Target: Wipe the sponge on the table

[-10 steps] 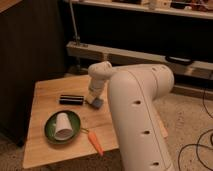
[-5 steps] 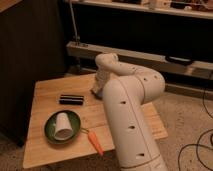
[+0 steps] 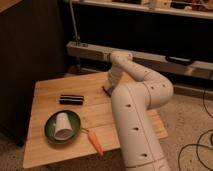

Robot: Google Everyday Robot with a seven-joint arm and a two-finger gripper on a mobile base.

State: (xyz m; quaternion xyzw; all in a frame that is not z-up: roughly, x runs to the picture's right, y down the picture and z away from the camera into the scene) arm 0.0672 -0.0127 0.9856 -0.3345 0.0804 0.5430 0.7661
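Note:
The light wooden table (image 3: 50,92) fills the left and middle of the camera view. My white arm (image 3: 136,117) rises from the front right, bends back and comes down at the table's far middle. Only a dark tip of the gripper (image 3: 106,90) shows there, low on the tabletop and right of the black bar. The arm's thick near part hides most of the sponge. A second ago the sponge showed as a blue block in the gripper's grip.
A black rectangular bar (image 3: 71,99) lies left of the gripper. A green plate (image 3: 50,132) holding a tipped white cup (image 3: 63,125) sits at the front left, with an orange carrot (image 3: 95,141) beside it. A grey metal shelf (image 3: 90,50) runs behind the table. Cables (image 3: 200,145) lie on the floor at the right.
The gripper has slid to the right across the table, from just right of the black bar to the far middle. The blue sponge that showed under it is now mostly hidden.

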